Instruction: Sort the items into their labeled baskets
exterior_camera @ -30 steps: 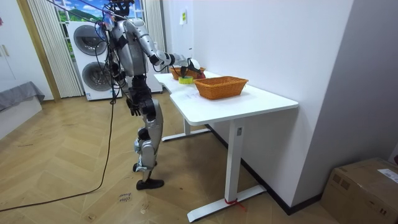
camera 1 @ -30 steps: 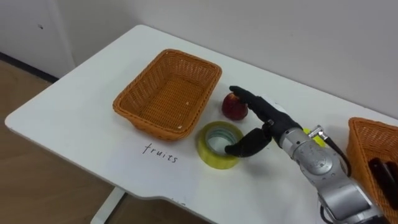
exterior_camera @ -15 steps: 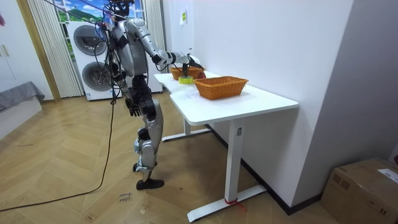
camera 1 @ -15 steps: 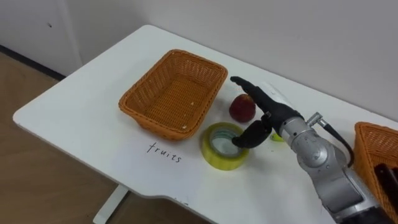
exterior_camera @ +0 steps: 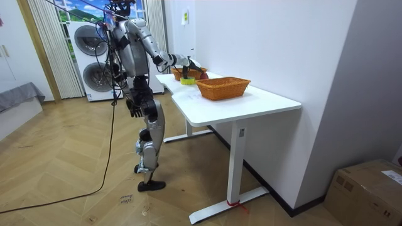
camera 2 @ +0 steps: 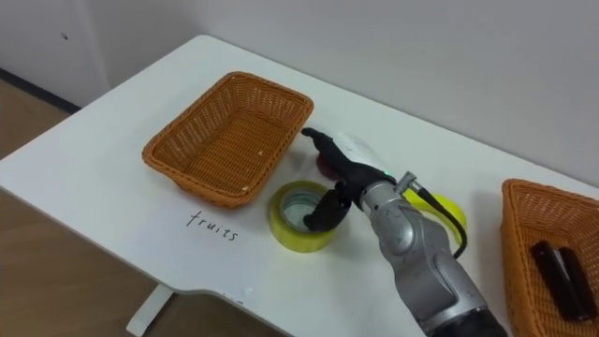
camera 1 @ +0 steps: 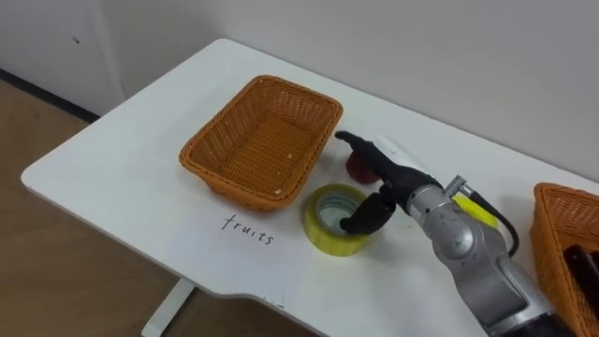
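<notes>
- Most of the round red apple (camera 1: 356, 169) is hidden under the right hand (camera 1: 387, 174); a sliver shows right of centre, beside the empty woven wicker basket (camera 1: 262, 140) on the white table (camera 1: 131, 178).
- Its fingers (camera 1: 354, 142) reach almost straight over the apple, and the thumb points down at the yellow tape roll (camera 1: 316, 227); nothing is gripped.
- Part of a second wicker basket (camera 2: 519, 243) is cut off at the right edge, and the dark object (camera 2: 560, 271) inside is hard to identify.
- Left hand (exterior_camera: 133, 108) hangs by the hip in the room view.
</notes>
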Tool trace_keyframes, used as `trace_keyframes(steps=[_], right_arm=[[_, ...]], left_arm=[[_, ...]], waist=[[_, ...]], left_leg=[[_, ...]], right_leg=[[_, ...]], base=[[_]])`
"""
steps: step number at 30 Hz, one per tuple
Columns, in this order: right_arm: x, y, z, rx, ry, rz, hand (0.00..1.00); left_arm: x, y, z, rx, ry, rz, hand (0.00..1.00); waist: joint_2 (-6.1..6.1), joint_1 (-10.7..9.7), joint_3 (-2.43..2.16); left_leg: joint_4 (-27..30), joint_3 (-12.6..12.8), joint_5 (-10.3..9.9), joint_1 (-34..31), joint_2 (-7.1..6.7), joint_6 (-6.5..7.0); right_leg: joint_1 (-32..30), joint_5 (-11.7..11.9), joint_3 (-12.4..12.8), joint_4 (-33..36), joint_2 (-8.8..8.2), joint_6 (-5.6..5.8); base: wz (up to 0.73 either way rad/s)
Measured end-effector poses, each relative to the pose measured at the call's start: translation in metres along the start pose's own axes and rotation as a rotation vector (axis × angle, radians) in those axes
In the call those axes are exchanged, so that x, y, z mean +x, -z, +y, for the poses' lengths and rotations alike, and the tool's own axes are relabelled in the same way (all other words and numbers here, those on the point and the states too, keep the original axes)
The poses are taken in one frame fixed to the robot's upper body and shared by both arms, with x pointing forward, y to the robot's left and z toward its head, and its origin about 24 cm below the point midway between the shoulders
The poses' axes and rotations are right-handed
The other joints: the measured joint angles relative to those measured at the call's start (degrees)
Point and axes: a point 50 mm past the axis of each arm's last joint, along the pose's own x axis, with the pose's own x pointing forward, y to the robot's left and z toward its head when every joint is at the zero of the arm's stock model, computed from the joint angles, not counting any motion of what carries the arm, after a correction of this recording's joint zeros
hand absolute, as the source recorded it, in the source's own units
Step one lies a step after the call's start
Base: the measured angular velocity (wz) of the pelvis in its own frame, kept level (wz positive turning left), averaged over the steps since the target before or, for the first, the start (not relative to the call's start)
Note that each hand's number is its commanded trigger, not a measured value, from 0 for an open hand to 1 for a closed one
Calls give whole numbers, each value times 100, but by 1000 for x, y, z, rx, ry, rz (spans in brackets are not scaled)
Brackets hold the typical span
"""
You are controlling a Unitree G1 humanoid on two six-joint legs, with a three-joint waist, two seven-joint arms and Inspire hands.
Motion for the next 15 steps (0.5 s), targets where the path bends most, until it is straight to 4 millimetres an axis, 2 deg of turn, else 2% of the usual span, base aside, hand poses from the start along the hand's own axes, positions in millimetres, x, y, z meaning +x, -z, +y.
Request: trace_keyframes(steps=[15], right_arm=[[0,0,3,-3,-49,11,0]], left_arm=[[1,-5,3,1,-2,-11,0]], waist=[[-25,13,-16]], left_leg=[[25,7,9,-3,0,9]], right_leg=[[-37,-4,20,84,-11,4]], base=[[0]])
